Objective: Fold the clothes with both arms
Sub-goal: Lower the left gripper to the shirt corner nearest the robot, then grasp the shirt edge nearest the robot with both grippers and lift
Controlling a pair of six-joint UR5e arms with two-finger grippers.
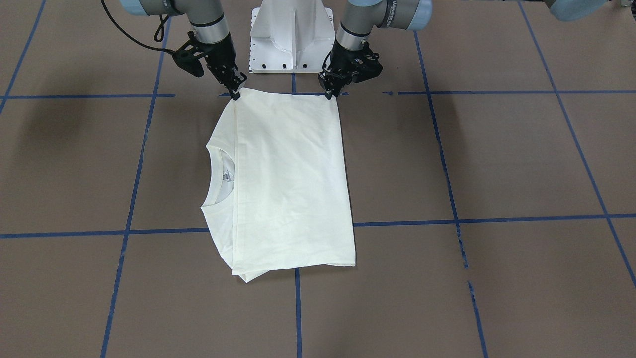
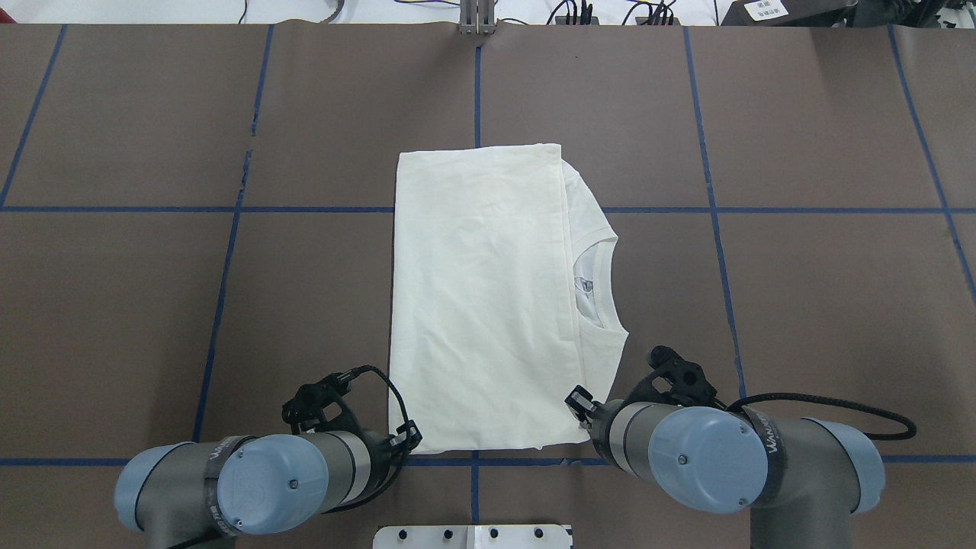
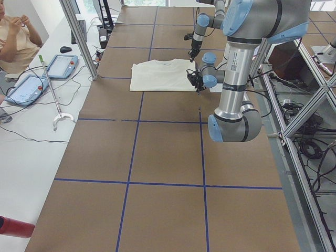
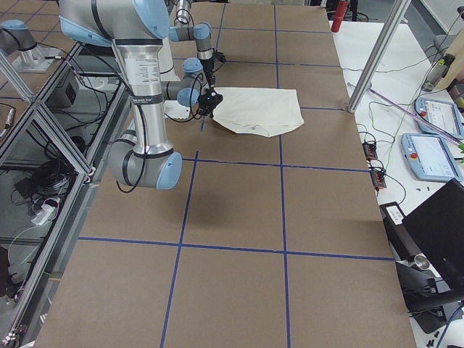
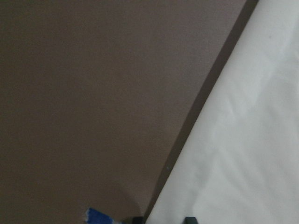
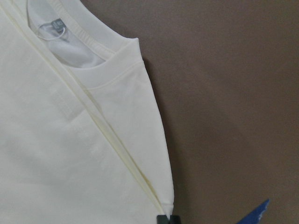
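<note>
The cream-white shirt [image 1: 293,174] lies folded flat as a tall rectangle mid-table, plain side up. Its collar [image 2: 602,282] is toward my right. The cat print is hidden. My right gripper [image 1: 236,95] is shut on the shirt's near corner on the collar side, and its closed tips show in the right wrist view [image 6: 167,219]. My left gripper [image 1: 330,95] is at the other near corner. In the left wrist view [image 5: 163,220] its tips stand a little apart astride the shirt's edge [image 5: 243,140]. Both grippers are low, at table height.
The brown table [image 2: 801,305] is marked with a grid of blue tape lines [image 1: 447,219]. The white pedestal [image 1: 292,35] stands just behind the shirt's near edge. A seated operator [image 3: 16,37] and tablets [image 3: 60,65] are beside the table's far side.
</note>
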